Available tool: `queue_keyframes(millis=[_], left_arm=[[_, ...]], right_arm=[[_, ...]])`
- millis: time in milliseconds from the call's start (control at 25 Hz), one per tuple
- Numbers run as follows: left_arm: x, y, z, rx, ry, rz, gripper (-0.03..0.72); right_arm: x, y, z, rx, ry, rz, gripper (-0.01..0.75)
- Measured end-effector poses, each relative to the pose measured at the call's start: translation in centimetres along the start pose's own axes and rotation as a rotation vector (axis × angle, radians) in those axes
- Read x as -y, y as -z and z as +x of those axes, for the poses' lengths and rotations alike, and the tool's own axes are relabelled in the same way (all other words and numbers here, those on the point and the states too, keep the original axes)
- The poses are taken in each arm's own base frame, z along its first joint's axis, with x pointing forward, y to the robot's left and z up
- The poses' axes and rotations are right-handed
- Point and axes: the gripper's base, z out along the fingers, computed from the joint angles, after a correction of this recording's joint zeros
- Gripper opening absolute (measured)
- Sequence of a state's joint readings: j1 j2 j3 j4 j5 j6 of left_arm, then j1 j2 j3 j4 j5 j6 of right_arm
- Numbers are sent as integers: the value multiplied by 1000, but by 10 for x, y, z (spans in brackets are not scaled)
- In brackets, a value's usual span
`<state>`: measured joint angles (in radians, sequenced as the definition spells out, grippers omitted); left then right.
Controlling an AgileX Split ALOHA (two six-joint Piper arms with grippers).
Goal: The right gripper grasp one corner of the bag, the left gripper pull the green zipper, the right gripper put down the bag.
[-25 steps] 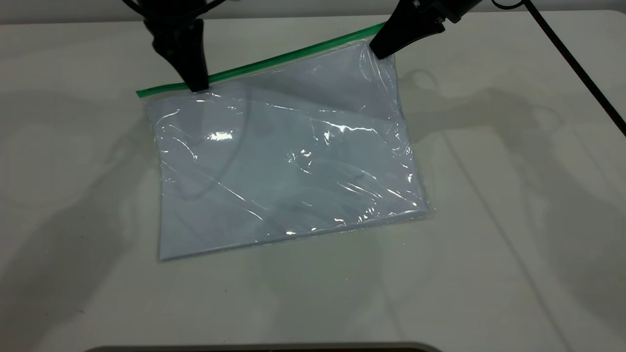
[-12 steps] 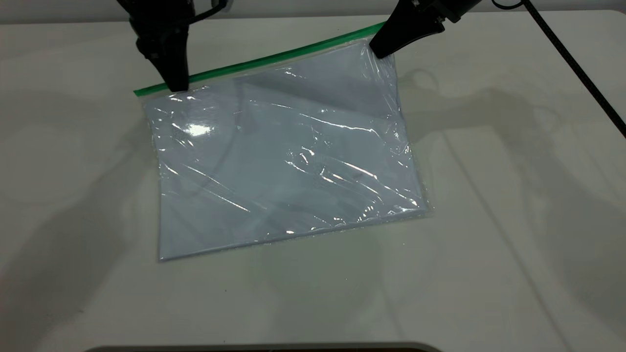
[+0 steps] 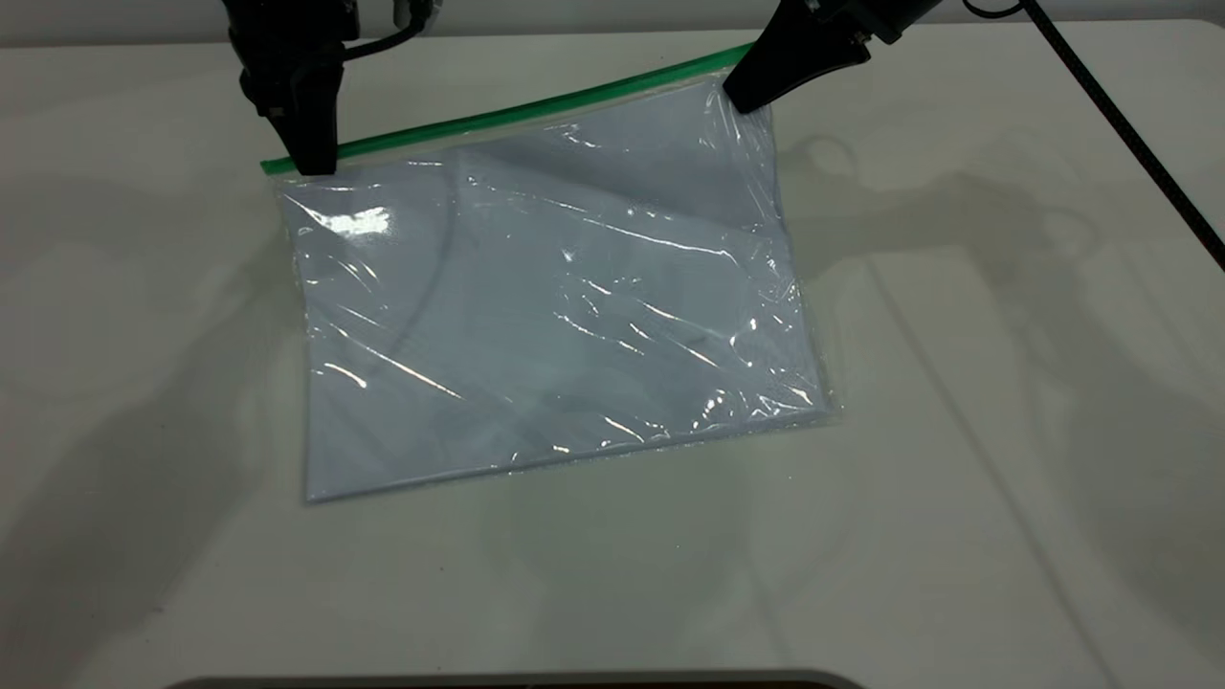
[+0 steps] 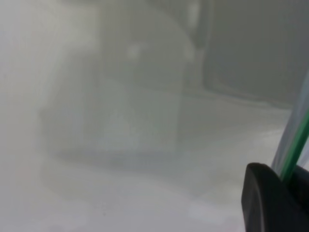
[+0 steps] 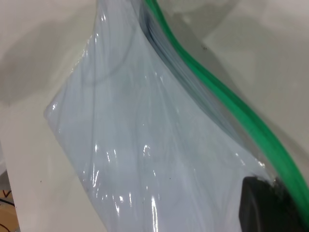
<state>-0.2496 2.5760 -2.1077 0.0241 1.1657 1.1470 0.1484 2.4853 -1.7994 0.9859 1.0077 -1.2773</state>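
The clear bag (image 3: 555, 306) with white paper inside lies tilted on the white table, its far edge lifted. The green zipper (image 3: 536, 107) runs along that far edge. My right gripper (image 3: 745, 96) is shut on the bag's far right corner (image 3: 737, 72) and holds it up; in the right wrist view its black jaw (image 5: 270, 208) pinches the plastic beside the green strip (image 5: 227, 101). My left gripper (image 3: 311, 165) is shut on the zipper near its far left end; the left wrist view shows the green strip (image 4: 295, 145) running between its jaws.
The white table (image 3: 957, 431) spreads around the bag. A black cable (image 3: 1120, 124) runs across the far right. A dark rounded edge (image 3: 517, 681) shows at the near side.
My left gripper has slid left along the green zipper, from near the strip's left part to almost its left end. The bag's film has shifted and its left end has lifted slightly. The right gripper has stayed put.
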Motion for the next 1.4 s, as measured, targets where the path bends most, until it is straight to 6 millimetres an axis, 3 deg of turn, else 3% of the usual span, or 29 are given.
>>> queue_keyframes(millis=[120,240,480,640,760,880,1160,1320,1400], left_arm=[[0,0,-1,8,13,4,75],[-1,0,2,12,28,7,136],[0,0,0,40,107,21,405],[-8,10,2,19,272,-42,550],[-23,39,3,34,446,-176,583],[-33,81,3,120,611,-305,574],[-18,182,15,329,831,-469,563],[1,233,28,421,957,-549,563],[16,261,36,472,994,-580,563]], right_arm=[[0,0,0,-3,1,3,70],[4,3,2,-3,-5,20,198],[8,5,2,5,-66,43,522],[12,15,-9,-32,-84,103,595],[14,33,-29,-79,-107,178,577],[12,61,-51,-160,-114,267,550],[-3,135,-94,-159,-164,582,537],[-37,178,-110,-108,-163,658,535],[-65,206,-118,-63,-143,679,535]])
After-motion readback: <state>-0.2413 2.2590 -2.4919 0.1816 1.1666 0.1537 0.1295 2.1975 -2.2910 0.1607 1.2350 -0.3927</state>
